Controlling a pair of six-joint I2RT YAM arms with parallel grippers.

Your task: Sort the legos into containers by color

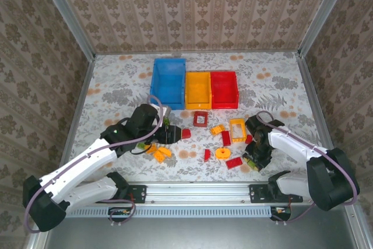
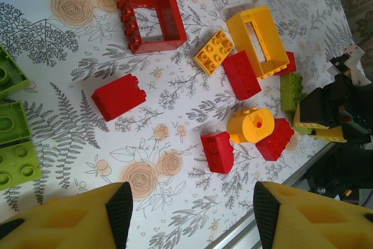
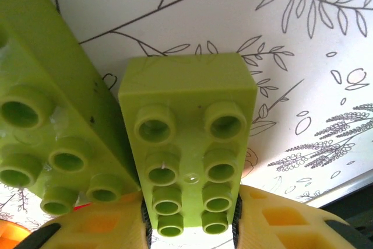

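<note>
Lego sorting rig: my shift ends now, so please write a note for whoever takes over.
Left gripper open, empty, over the loose pieces on the table.
Right gripper shut on a green brick, a second green brick beside it.
Blue bin, yellow bin and red bin look empty.
Done: nothing sorted.
Left: every red, yellow and green piece.

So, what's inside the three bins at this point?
From the top view, the blue bin, yellow bin and red bin each show bare floor, no bricks. Their near walls cover a strip of floor, so a small piece there could be missed.
</note>
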